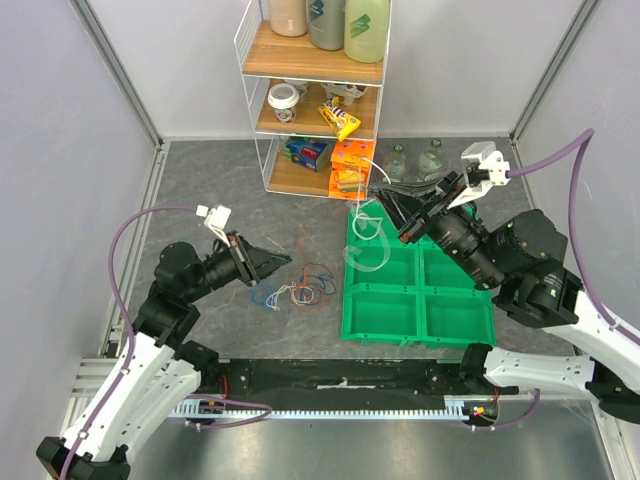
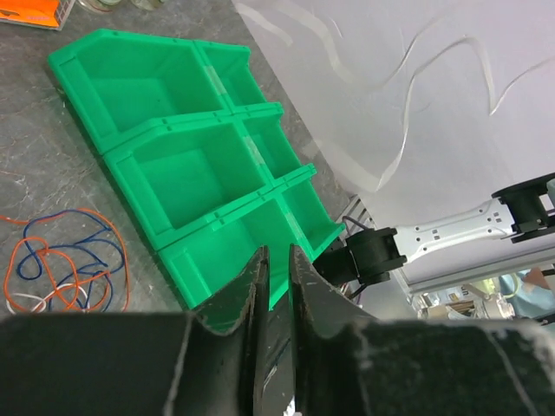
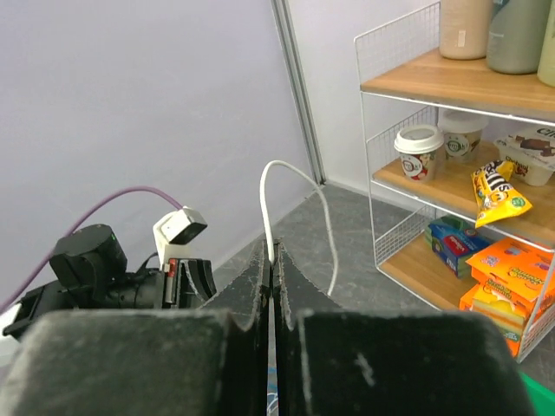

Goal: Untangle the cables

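Note:
A loose tangle of thin orange, blue and white cables (image 1: 300, 292) lies on the grey table, left of the green tray; the left wrist view shows the cable tangle (image 2: 65, 269) at lower left. My left gripper (image 1: 288, 262) hovers well above and left of it, its jaws a narrow gap apart with nothing between them (image 2: 277, 251). My right gripper (image 1: 378, 195) is raised over the tray's far left corner, shut on a white cable (image 3: 264, 186). That white cable (image 1: 362, 222) arcs up from the fingertips and hangs down in a loop over the tray.
A green tray (image 1: 420, 290) of several compartments sits right of centre and fills the upper left in the left wrist view (image 2: 173, 130). A wire shelf (image 1: 320, 100) with snacks, cups and bottles stands at the back. Two glass jars (image 1: 415, 160) are beside it.

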Controlling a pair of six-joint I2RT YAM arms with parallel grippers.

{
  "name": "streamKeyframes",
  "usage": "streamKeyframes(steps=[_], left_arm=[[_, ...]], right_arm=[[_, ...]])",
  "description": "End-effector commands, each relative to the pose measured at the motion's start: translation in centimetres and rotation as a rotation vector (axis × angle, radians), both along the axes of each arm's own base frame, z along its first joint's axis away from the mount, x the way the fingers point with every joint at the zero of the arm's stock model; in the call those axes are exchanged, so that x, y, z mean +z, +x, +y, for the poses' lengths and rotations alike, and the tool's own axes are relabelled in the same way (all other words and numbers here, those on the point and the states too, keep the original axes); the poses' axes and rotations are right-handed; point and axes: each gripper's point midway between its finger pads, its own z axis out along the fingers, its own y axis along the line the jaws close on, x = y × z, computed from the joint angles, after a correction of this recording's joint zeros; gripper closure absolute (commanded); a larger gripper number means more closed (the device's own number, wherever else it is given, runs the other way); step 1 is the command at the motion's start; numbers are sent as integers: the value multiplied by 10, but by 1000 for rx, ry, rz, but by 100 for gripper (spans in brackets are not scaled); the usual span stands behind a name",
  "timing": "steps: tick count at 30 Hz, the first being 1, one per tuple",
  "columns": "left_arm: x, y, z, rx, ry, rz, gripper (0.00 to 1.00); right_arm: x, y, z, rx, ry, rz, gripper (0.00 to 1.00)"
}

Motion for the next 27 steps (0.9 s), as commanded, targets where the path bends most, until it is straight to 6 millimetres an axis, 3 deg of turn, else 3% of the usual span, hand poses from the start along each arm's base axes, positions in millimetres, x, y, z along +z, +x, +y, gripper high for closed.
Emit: streamKeyframes(steps=[1, 3, 6, 16, 22, 27], left_arm=[[-2, 2, 1, 6, 12, -13, 77], [-3, 3, 3, 18, 15, -5, 58], [-4, 2, 3, 19, 21, -10, 44], [-5, 5, 8, 37, 64, -25, 41], [-7, 4, 12, 49, 100, -36, 40], [-10, 6, 12, 55, 105, -33, 40]], right_arm=[[23, -1, -15, -35, 44, -30, 100], [16, 7, -25, -103, 14, -12, 100], [8, 16, -46, -207, -23, 4, 100], [-21, 31, -82, -405, -161, 46, 100], [-32, 21, -87, -359, -175, 71, 100], [-30, 7, -88, -279, -151, 78, 100]])
